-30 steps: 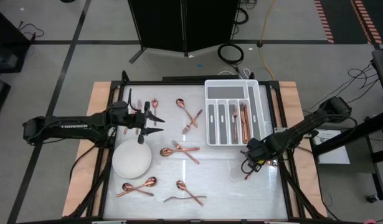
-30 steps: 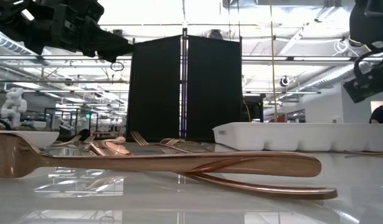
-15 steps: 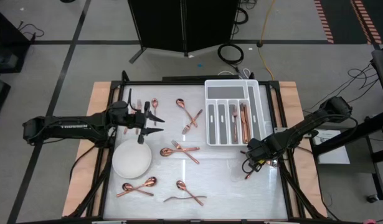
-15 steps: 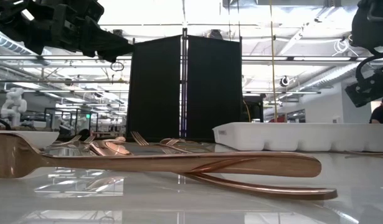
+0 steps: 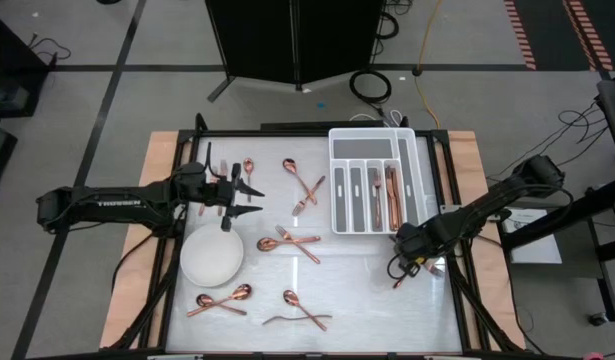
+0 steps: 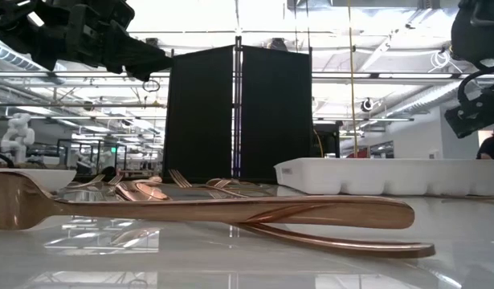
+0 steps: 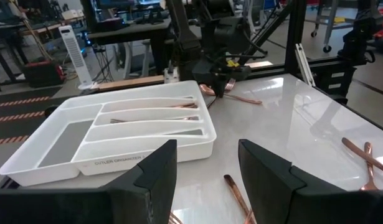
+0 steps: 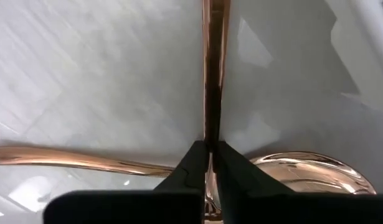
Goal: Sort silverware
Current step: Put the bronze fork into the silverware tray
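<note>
**A:** While you log this one, how far is the sort? Quick.

**B:** Early. You see the white tray (image 5: 373,196) at the far side of the counter (image 5: 357,290) with only a few copper pieces in its slots, two or three as far as I can tell. Most of the silverware (image 5: 292,240) lies loose: spoons and forks near the far edge, a crossed pair mid-counter, more at the near edge beside the round plate (image 5: 211,256).

**A:** Right tool?

**B:** You have the right tool (image 5: 402,270) low on the counter, just off the tray's near right corner. Wrist view shows its fingers (image 8: 194,168) pinched narrow on a slim copper handle (image 8: 215,68), a spoon bowl just beside. Grip looks made, piece not lifted yet, I judge.

**A:** Left?

**B:** Left tool (image 5: 249,199) hangs above the counter's left side near the plate, jaws wide, nothing in them.

**A:** So what's left?

**B:** Nearly everything. You count over a dozen pieces to go.
</note>
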